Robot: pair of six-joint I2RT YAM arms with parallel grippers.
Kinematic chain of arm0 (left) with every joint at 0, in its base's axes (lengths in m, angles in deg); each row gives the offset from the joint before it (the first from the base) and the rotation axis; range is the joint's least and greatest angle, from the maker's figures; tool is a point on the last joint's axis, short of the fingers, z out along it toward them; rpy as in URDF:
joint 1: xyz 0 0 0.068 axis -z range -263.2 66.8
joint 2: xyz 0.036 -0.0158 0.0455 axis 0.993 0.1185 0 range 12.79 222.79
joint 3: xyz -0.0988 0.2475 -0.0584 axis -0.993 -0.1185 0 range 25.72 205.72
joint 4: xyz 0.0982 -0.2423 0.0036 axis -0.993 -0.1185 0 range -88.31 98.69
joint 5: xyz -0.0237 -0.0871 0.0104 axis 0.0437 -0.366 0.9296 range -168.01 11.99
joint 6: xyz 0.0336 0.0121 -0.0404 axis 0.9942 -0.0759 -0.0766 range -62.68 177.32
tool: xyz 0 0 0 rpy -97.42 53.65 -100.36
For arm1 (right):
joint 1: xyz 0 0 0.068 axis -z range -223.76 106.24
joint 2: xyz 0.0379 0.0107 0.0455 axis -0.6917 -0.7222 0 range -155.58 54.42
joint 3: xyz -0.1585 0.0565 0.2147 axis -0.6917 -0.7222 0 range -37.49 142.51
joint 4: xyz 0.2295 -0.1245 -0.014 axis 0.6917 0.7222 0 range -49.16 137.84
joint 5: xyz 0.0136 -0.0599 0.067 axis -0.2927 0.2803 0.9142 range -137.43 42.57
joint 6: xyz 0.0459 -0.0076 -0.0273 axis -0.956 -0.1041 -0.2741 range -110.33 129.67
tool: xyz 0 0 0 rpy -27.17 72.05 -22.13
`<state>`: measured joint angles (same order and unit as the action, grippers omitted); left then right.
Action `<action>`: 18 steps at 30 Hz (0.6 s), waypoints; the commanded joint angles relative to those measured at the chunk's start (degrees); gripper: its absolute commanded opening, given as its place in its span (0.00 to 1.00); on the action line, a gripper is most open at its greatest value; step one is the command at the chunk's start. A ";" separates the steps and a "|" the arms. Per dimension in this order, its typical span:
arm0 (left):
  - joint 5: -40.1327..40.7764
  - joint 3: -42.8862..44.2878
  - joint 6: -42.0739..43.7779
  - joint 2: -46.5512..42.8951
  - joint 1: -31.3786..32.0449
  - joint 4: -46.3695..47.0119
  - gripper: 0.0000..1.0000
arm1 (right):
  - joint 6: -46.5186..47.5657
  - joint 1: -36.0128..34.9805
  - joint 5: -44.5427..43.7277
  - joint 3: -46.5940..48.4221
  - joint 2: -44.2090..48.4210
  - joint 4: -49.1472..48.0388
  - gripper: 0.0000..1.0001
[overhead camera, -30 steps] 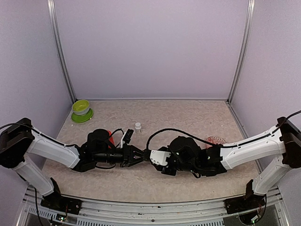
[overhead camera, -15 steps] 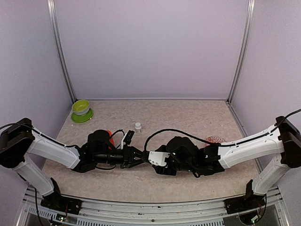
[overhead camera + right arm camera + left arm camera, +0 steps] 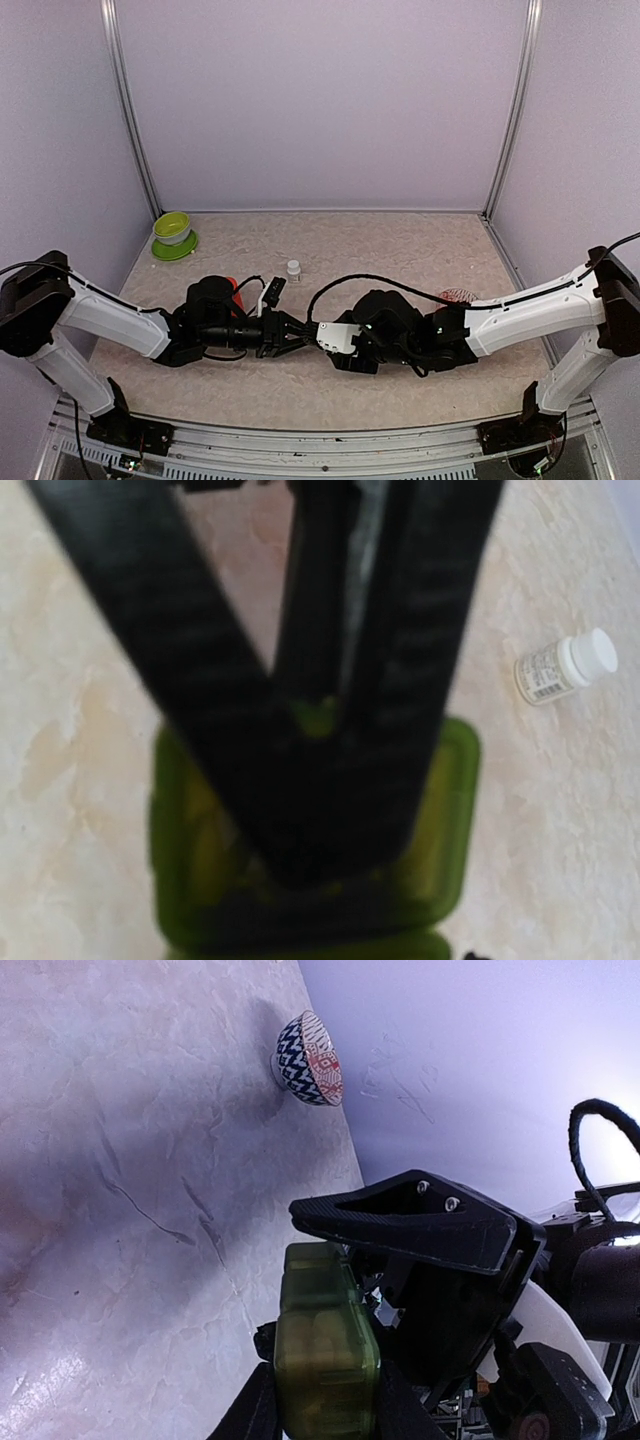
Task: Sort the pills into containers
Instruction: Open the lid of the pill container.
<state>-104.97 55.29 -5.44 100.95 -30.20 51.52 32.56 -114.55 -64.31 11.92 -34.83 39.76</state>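
Low over marbled table (image 3: 400, 250), left hand (image 3: 292, 335) reaches rightward gripping containers (image 3: 325, 1350); right hand (image 3: 310, 850), reaching leftward, holds its fingers open around them.

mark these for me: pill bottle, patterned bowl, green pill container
pill bottle (image 3: 543, 674): right wrist view, on its labelled body.
patterned bowl (image 3: 308, 1046): left wrist view, on its zigzag outer wall.
green pill container (image 3: 322, 1345): left wrist view, on its translucent upper face.

right wrist | my fingers (image 3: 175, 650) blurred, hiding most of the containers (image 3: 452, 810) | bottom edge cuts them off | grip unclear
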 commanded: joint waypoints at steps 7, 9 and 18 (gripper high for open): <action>-0.11 -0.05 0.18 1.39 0.27 1.55 0.31 | 0.31 -1.72 -2.89 1.97 0.06 -1.31 0.61; -0.19 -0.10 0.03 1.55 0.27 1.83 0.31 | 0.48 -1.88 -2.96 1.93 -0.20 -1.51 0.59; -0.55 -0.30 -0.54 2.51 0.27 3.15 0.30 | 1.10 -2.91 -6.21 0.97 -1.63 -4.21 0.48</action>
<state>-104.97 55.29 -5.51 102.24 -30.23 52.13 33.17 -116.36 -68.09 12.51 -35.24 38.78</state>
